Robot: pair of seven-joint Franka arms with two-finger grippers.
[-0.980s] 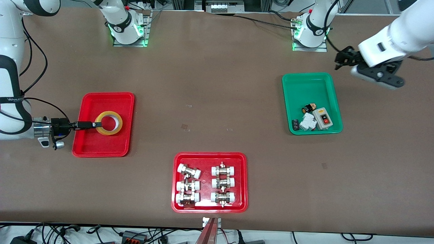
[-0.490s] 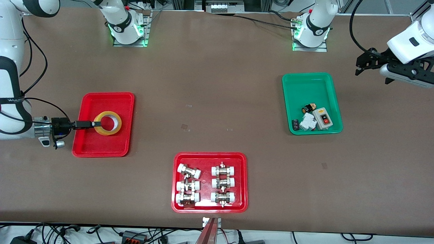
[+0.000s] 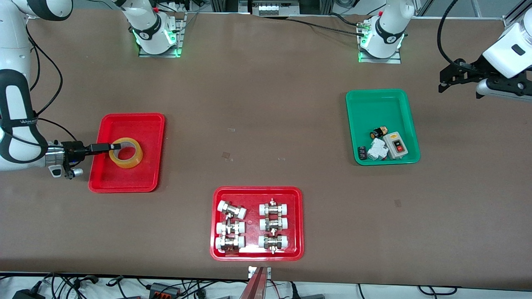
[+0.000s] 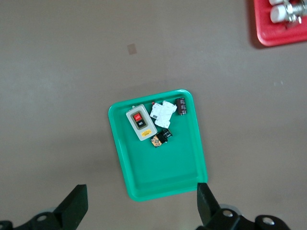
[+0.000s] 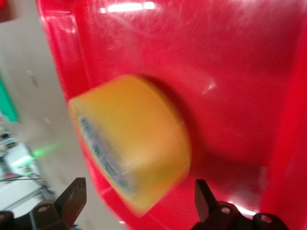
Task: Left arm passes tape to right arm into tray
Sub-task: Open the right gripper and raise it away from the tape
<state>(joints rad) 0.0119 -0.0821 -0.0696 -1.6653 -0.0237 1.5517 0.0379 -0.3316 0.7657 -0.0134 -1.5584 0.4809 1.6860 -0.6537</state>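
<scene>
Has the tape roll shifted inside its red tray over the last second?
Yes. The tape has slid a little toward the right arm's end of the narrow red tray, nearer the rim where the right hand now stands open.

A: What kind of place is this, do you think?

B: It looks like a robotics lab. Two white robot arms are bolted on metal base plates (image 3: 160, 45) with green lights, along one edge of a long brown worktop (image 3: 266, 137).

A: Could it be a factory?

B: I think less so. Loose cables (image 3: 83, 286) and power adapters hang along the edge nearest the front camera, and aluminium frame profiles (image 3: 274, 6) stand by the bases. The things are sorted in plastic trays: a green tray (image 3: 376, 104) with a push-button switch box (image 3: 397, 145) and small electrical parts, and a red tray (image 3: 257, 193) with metal pipe fittings (image 3: 272, 226) in rows.
</scene>
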